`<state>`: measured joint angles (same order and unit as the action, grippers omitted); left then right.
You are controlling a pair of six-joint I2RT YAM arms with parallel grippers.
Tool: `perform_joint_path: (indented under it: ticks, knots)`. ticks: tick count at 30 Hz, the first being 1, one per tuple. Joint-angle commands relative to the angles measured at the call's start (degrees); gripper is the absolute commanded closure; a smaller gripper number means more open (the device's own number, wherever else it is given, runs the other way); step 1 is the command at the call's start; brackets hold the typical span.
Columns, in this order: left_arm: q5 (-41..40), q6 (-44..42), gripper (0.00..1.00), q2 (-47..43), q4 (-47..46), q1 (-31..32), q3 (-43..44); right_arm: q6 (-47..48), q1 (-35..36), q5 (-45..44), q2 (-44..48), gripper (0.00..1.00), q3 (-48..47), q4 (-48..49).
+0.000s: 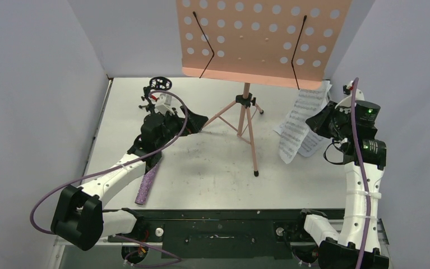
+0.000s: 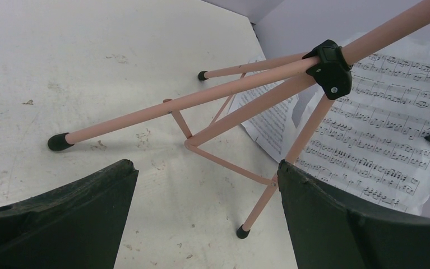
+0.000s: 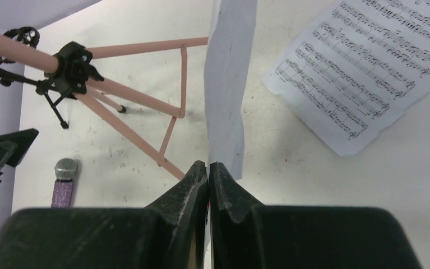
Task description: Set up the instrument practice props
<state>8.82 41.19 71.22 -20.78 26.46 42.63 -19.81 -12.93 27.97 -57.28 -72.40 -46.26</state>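
Mid-table, towards the back: pink music stand (image 1: 246, 112) upright on its tripod, rubber feet down on the table (image 1: 212, 179). Its perforated desk faces the arms, with two black wire page holders lying against it.

Left gripper (image 1: 200, 120): released, jaws spread wide, well above the table just beside the stand's left leg. From the left wrist view the tripod legs and braces sit framed between the two fingers (image 2: 83, 207). Whether the right-hand finger touches the nearest leg cannot be told.

Right gripper (image 3: 208, 171): clenched, fingertips pressed together on the edge of one sheet-music page, the held page (image 3: 229, 84). That page is lifted off the table and stands on edge, seen nearly edge-on from the right wrist. From above it hangs curved, to the right of the stand's right leg and apart from it.

Second page (image 3: 364, 73): flat on the table, printed side up, near the right gripper at the right side of the table.

Purple microphone (image 1: 147, 185): lying flat on the near-left part of the table, partly under the left arm. Its grey mesh head shows in the right wrist view, pointing towards the tripod.

Black mic stand (image 1: 159, 87): upright at the back left, ring mount on top, just behind the left gripper, apart from the microphone.
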Motion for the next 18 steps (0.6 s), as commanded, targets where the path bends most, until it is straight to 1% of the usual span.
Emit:
perform_joint_path:
  ticks: [1,8,13,18]
  knots:
    - [1.89,1.61,0.03,0.20,-4.38,-0.35,2.90,3.42,0.51,5.39,1.69,0.95,-2.49,-4.16]
    - [1.95,3.28,0.04,-0.49,-3.12,-0.35,2.85,0.77,1.05,17.49,3.45,0.95,-2.68,0.16]
    - [1.74,3.37,0.04,-1.79,-2.71,-0.42,2.37,-0.85,1.23,22.75,2.85,0.95,-5.15,0.52]
    - [1.59,3.30,0.03,-2.99,-2.81,-0.51,2.12,-4.37,1.63,27.40,2.51,0.95,-5.33,3.41]
